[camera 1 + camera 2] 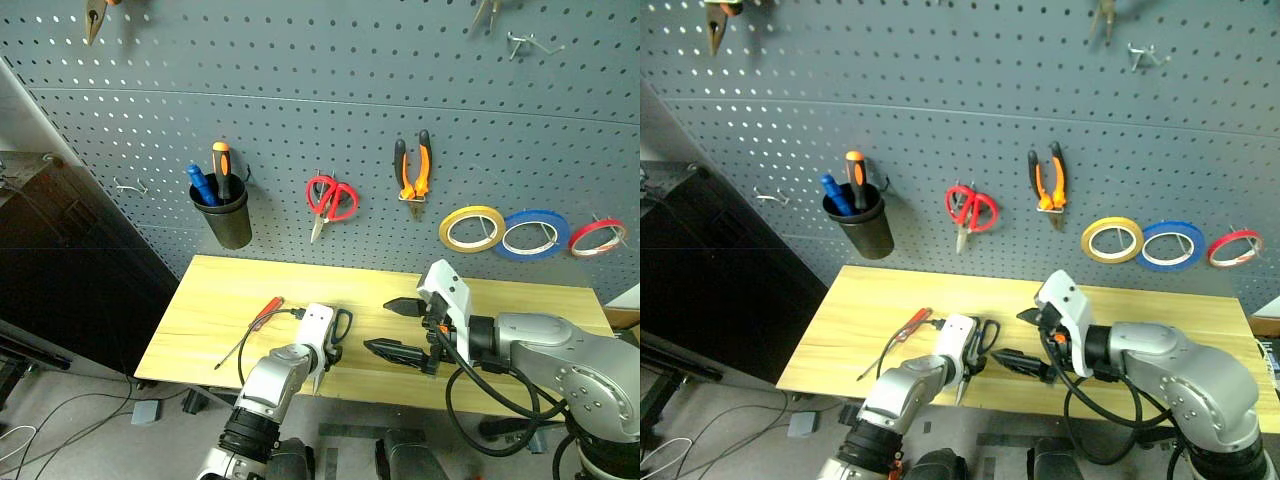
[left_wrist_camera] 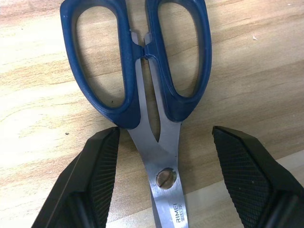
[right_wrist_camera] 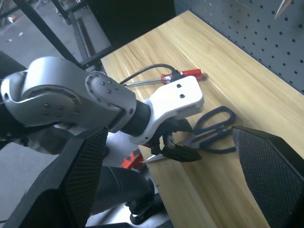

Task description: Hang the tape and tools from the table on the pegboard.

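— Where are the scissors (image 2: pixel 142 90) lying, and which way are they pointing?

— They are lying flat near the front edge of the table (image 1: pixel 220 300), dark blue handles toward the pegboard (image 1: pixel 300 110), blades running back toward your robot.

— And the fingers?

— Your left gripper (image 2: pixel 164 178) is straddling the blades at the pivot screw, one finger (image 2: pixel 97 178) on each side, parted and not touching. Your right gripper (image 1: pixel 398 327) is hovering just beside, spread wide and gripping nothing. The screwdriver (image 1: pixel 262 316) is lying nearby.

Even, soft indoor light — faint shadows on the table (image 1: pixel 500 300), all views sharp.
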Robot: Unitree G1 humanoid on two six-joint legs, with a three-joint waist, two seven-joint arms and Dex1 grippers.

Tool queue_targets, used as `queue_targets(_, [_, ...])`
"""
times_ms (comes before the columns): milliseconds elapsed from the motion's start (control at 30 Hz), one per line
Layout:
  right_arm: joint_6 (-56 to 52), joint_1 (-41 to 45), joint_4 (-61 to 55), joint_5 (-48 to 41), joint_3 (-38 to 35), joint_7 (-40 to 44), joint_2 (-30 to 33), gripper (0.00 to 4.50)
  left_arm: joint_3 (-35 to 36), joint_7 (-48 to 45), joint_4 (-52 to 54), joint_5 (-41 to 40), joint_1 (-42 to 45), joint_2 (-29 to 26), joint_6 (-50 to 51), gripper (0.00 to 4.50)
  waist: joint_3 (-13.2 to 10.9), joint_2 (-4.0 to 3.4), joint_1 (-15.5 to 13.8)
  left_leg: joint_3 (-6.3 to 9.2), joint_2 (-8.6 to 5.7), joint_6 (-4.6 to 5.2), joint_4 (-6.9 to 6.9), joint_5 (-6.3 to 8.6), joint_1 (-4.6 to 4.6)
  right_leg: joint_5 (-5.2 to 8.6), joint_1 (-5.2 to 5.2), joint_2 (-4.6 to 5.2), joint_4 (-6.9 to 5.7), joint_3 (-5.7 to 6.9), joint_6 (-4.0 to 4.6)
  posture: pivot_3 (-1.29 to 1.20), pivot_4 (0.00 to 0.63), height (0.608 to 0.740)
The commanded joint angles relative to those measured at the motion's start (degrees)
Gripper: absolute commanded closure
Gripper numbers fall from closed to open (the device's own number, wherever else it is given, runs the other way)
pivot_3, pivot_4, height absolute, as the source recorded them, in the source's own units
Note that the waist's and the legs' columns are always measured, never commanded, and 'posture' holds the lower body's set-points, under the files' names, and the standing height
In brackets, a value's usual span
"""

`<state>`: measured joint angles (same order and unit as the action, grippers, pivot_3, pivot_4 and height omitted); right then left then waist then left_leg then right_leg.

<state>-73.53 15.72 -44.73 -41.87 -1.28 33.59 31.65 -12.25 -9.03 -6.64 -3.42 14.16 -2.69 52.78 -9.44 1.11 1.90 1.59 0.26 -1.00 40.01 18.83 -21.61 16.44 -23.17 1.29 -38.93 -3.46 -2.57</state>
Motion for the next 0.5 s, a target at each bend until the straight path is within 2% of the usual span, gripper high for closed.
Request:
queue_targets(33, [0.3,0.2,-1.7,-2.2,-2.0,-0.8,0.8,0.0,1.4,0.3,-1.4,0.0,0.2,0.0,0.3,2.3,0.0,0.0,0.0,0.0,0.0,0.0,0.0,0.0,0.0,0.0,0.0,0.0,0.0,0.0,0.0,-0.09,0.192,0.74])
queue_targets(167, [0.5,0.1,-1.6,-3.1,-2.2,-1.8,1.1,0.0,1.4,-1.3,-1.7,0.3,0.7,-1.6,-1.1,3.46,0.0,0.01,0.0,0.0,0.0,0.0,-0.01,0.0,-0.02,0.0,-0.01,0.0,0.02,0.0,0.0,-0.09,0.187,0.74])
queue_targets(500, [1.6,-0.9,-1.4,-3.6,-2.9,-4.6,1.7,0.0,1.7,-5.5,-0.4,-0.2,1.1,-5.2,-6.2,3.48,0.0,0.02,0.1,0.0,0.04,-0.01,-0.04,0.0,-0.07,0.0,-0.05,0.01,0.08,-0.01,0.0,-0.09,0.186,0.74])
